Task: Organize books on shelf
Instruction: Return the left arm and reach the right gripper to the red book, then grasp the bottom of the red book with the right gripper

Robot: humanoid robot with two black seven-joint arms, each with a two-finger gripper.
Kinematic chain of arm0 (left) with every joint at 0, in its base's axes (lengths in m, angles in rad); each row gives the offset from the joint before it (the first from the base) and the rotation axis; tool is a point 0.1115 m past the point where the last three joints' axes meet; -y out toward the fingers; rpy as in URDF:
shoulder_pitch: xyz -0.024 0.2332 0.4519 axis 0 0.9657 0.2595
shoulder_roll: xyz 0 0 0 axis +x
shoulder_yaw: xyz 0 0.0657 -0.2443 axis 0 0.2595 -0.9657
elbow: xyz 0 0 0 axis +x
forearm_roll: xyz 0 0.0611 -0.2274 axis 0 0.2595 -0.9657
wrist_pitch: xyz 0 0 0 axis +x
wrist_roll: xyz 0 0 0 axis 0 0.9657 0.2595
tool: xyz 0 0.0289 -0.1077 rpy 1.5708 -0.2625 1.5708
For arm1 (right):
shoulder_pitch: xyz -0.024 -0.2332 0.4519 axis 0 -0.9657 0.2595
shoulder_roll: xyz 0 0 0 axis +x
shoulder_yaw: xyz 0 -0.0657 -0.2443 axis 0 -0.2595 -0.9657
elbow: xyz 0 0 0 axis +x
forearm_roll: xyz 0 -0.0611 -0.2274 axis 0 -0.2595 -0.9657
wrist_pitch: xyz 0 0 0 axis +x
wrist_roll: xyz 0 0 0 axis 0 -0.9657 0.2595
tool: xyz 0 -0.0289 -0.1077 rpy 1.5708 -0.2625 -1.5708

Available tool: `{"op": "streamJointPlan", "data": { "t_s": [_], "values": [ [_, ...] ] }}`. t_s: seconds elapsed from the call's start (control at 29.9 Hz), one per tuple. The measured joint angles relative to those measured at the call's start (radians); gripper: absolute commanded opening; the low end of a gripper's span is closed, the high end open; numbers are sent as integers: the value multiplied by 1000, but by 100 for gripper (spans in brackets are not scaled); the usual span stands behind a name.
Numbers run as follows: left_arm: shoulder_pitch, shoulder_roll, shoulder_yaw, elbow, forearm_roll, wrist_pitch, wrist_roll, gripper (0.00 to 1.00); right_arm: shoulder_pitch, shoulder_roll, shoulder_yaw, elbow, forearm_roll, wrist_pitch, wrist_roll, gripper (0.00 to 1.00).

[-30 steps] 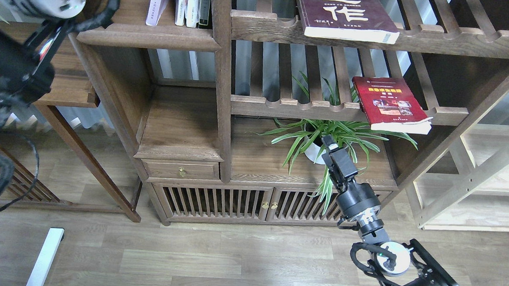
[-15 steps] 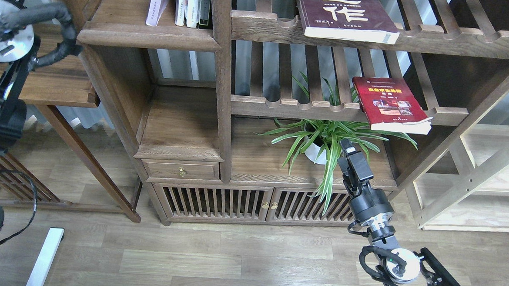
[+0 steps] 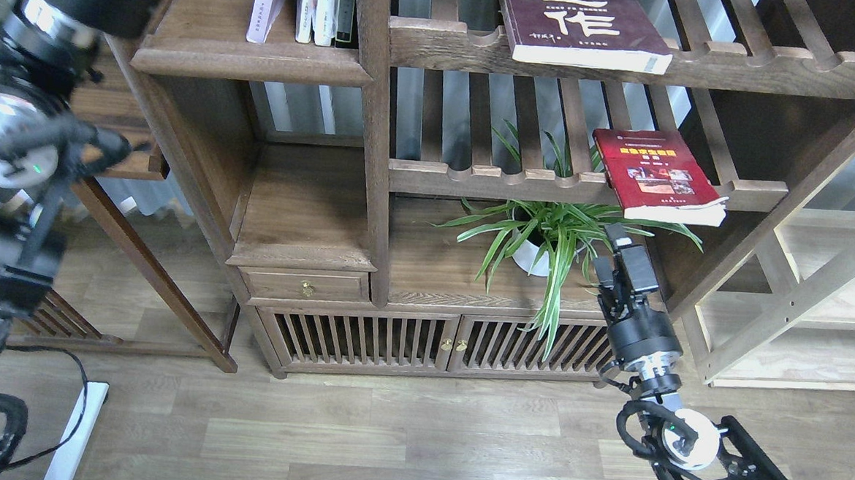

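A pale white-lavender book (image 3: 266,5) stands upright on the solid dark-brown shelf (image 3: 250,66) at the upper left. A red book (image 3: 656,175) with photos lies flat on the middle slatted rack, its near end overhanging the front rail. On the upper slatted rack lies a larger maroon book (image 3: 582,21) with white characters. My right gripper (image 3: 621,243) points upward below and slightly left of the red book, apart from it; its dark fingers cannot be told apart. Only thick joints of my left arm (image 3: 8,137) show at the left edge; its gripper is out of view.
A spider plant in a white pot (image 3: 532,259) stands on the cabinet top just left of my right gripper, its leaves brushing the arm. Slim white and black-spined books (image 3: 326,8) stand beside the lavender one. A light wooden rack (image 3: 798,289) stands at right.
My right gripper has moved rightward and a little up, from in front of the plant to under the red book. The left arm's joints have swung downward along the left edge.
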Motion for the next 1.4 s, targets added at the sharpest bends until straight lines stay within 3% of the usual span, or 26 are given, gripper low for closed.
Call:
{"op": "streamJointPlan", "data": {
  "t_s": [0.2,0.43,0.7,1.14,1.4],
  "values": [
    [122,-70,17,-6,-1,-20,0,92,35,-2,78,-33,19,0,0,98],
    [213,-79,131,-6,6,-20,4,92,81,-5,103,-57,22,-46,-6,98],
    [304,-71,211,7,11,-20,99,98,115,-5,98,-74,27,-172,-8,98],
    [396,6,227,9,41,-20,121,99,226,-2,99,-168,54,-296,-25,97],
    [437,48,247,19,42,-20,203,99,253,-3,104,-198,76,-371,-50,96]
  ]
}}
